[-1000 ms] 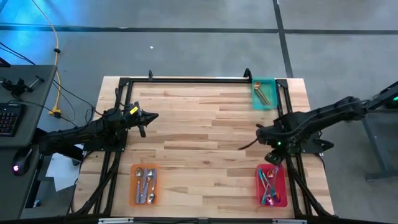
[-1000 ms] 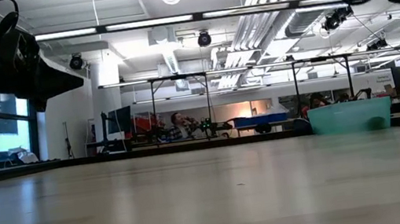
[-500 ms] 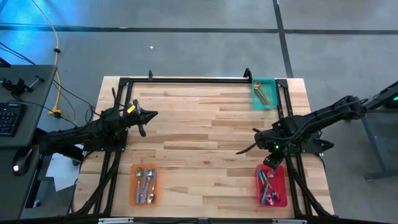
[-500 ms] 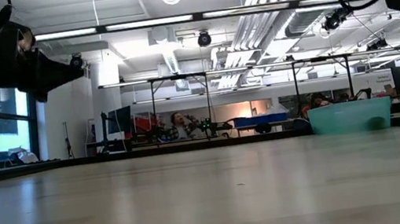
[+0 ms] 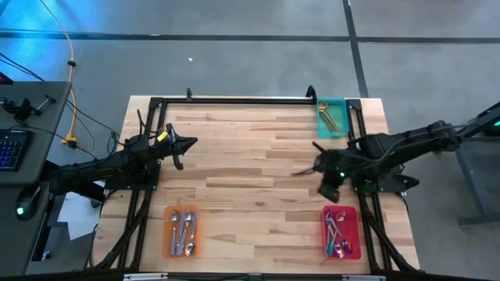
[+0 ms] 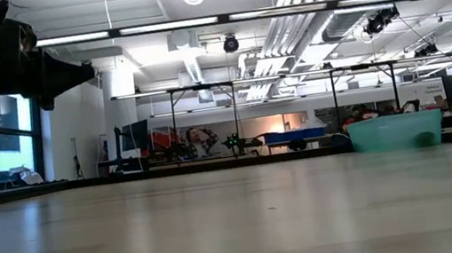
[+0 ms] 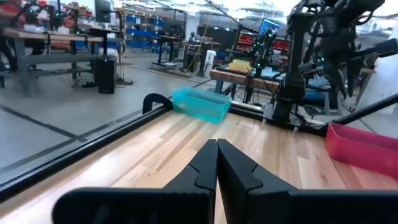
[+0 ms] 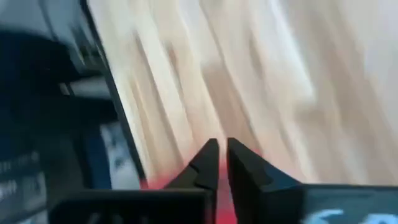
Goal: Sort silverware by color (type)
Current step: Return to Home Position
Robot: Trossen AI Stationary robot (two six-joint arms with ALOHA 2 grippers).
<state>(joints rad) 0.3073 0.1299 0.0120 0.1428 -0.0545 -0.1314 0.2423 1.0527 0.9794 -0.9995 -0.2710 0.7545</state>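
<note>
— Where are the spoons?

— All in trays, seen from above. The silver spoons [image 5: 182,231], pale and shiny, lie lengthwise side by side in the orange tray [image 5: 167,234], at the lower edge of the table [image 5: 250,172] on the left arm's side. The gold spoons [image 5: 328,117], a warm coppery yellow, lie slanted in the teal tray [image 5: 341,109] at the upper corner on the right arm's side. The rainbow spoons [image 5: 338,232] lie crossed over one another in the red tray [image 5: 355,234] at the lower corner on that same side. They flash blue, green and purple.

— How many in each?

— They are too thin and bunched to count.

— And the grippers?

— The left gripper [image 5: 192,144] hangs over the table's left part, pointing toward the middle and well apart from every tray. In its wrist view its two fingers are pressed flat together with nothing between them.

— The right one?

— The right gripper [image 5: 298,172] is over bare wood, between the teal tray and the red tray but further in toward the centre. Its wrist view is smeared. The fingers sit drawn together with only a thin slit between them, and they carry nothing.
</note>
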